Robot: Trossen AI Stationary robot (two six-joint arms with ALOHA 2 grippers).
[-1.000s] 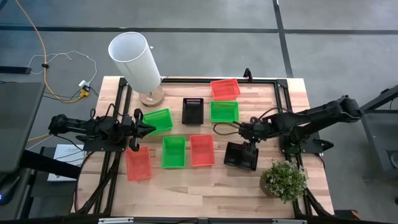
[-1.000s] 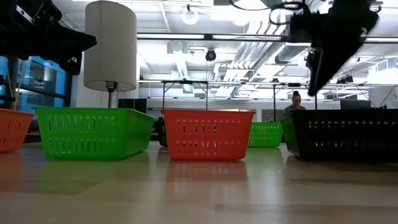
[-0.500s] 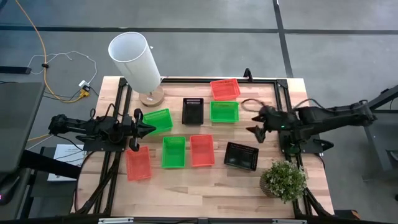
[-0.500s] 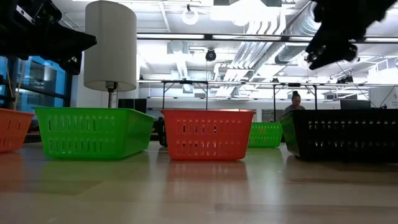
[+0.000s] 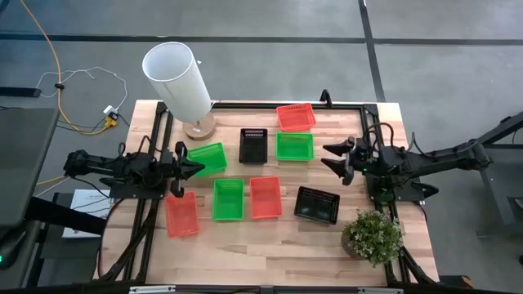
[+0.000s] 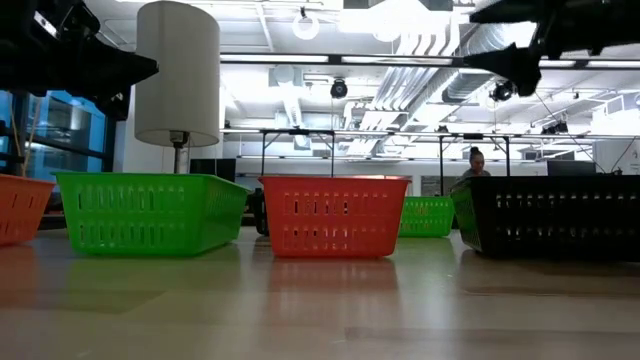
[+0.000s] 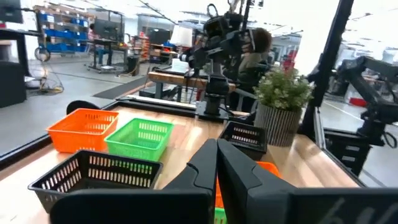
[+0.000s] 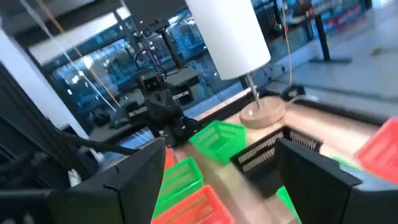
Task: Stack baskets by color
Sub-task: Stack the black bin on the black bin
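Observation:
Several mesh baskets rest on their bases, apart from one another, on the wooden table. Far row: green basket, black basket, green basket, with a red basket behind the right green one. Near row: red basket, green basket, red basket, black basket. My right gripper stands open and level above the table's right part, pointing left, with nothing between its fingers. My left gripper is shut and level at the left side, beside the green basket.
A tall white cylinder on a round wooden foot stands at the far left corner. A potted plant stands at the near right corner. A black frame rail runs around the table. A person shows far behind.
My right gripper has risen from the black basket in the near row, drawn back toward the table's right and far side, and tipped from pointing down to level. The black basket stays on the table.

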